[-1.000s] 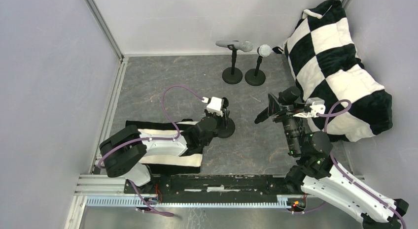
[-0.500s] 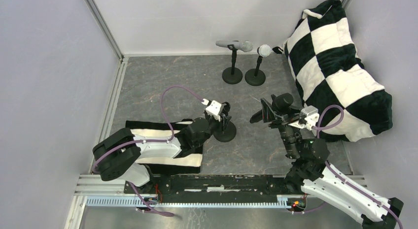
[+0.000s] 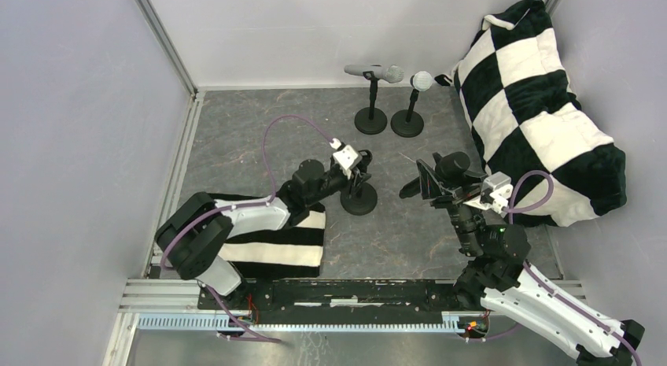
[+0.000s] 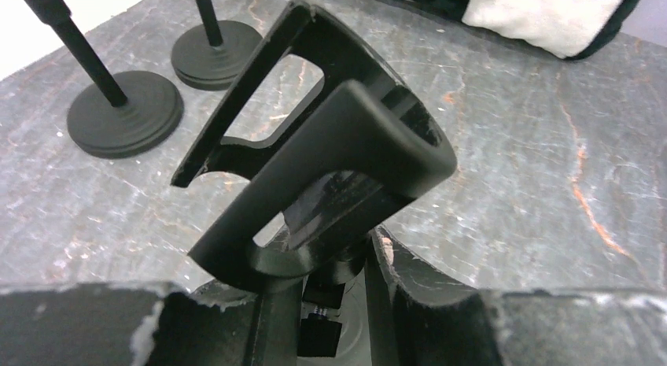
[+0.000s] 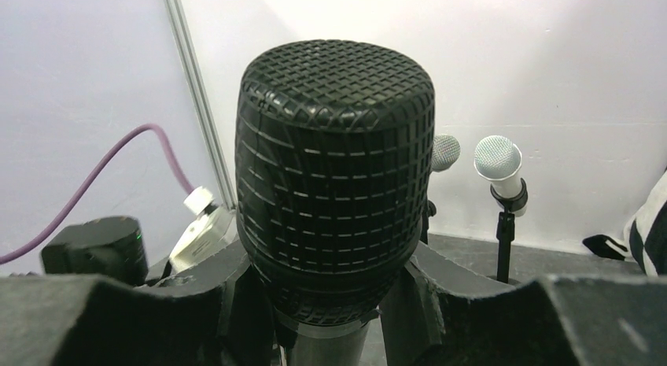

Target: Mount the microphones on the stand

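My left gripper (image 3: 358,175) is shut on the stem of a black desk stand (image 3: 359,199) in the middle of the floor. In the left wrist view the stand's empty clip (image 4: 330,146) rises just above my gripper (image 4: 322,303). My right gripper (image 3: 432,185) is shut on the black microphone (image 3: 417,181), to the right of that stand. In the right wrist view its mesh head (image 5: 334,169) stands above my gripper (image 5: 334,311). At the back, the silver-grey microphone (image 3: 376,71) and the white microphone (image 3: 421,80) sit on their own stands.
A large black-and-white checkered cushion (image 3: 543,106) fills the right side. A striped cloth (image 3: 275,248) lies under my left arm. The two back stand bases (image 4: 126,114) (image 4: 216,51) show in the left wrist view. Walls close in on the left, back and right.
My left arm has stretched out and carried the stand slightly farther away. My right gripper with the black microphone has shifted slightly toward the front.
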You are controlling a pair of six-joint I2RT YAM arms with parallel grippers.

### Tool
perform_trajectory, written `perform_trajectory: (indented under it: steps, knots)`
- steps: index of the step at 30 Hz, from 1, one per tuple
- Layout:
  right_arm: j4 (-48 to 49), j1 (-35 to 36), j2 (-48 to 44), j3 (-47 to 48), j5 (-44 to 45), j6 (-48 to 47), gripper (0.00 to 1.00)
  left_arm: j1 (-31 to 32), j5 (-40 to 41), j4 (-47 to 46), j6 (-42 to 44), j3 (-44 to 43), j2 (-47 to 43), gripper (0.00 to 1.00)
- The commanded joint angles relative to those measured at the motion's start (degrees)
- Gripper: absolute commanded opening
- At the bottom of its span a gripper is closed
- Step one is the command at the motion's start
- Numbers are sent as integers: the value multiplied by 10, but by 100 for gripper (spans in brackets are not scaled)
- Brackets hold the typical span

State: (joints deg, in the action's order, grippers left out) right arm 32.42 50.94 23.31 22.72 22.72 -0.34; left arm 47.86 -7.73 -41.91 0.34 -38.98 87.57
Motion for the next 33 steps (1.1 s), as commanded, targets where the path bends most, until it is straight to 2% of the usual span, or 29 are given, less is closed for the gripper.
perform_trajectory:
  steps: [1, 3, 5, 10, 13, 15, 18, 23, 30, 33]
  knots:
    - [-5, -1, -11, 15, -2, -8, 0, -34, -96, -52, 47, -72, 32, 2]
    - [-11, 0, -14, 16, 1, -9, 0, -35, -109, -41, 57, -87, 43, 2]
    - [-17, -1, -16, 16, 4, -11, 0, -35, -113, -29, 60, -92, 50, 10]
    - [-27, -1, -20, 15, 13, -8, 0, -34, -68, -43, 36, -64, 50, 41]
    - [-28, 0, -20, 12, 14, -8, 0, -33, -40, -45, 26, -51, 41, 50]
    - [-29, -1, -20, 12, 13, -8, 0, -33, -20, -42, 21, -45, 35, 64]
    - [-30, -1, -20, 12, 9, -7, 0, -31, 11, -48, 7, -31, 22, 78]
    - [-34, -1, -23, 10, 10, -7, 0, -3, 84, -50, -2, -12, 3, 87]
    - [-38, -1, -27, 6, 9, -7, 0, 67, 272, -72, -14, 5, -2, 89]
    - [-39, -1, -27, 7, 6, -7, 0, 86, 316, -88, -10, -1, 12, 90]
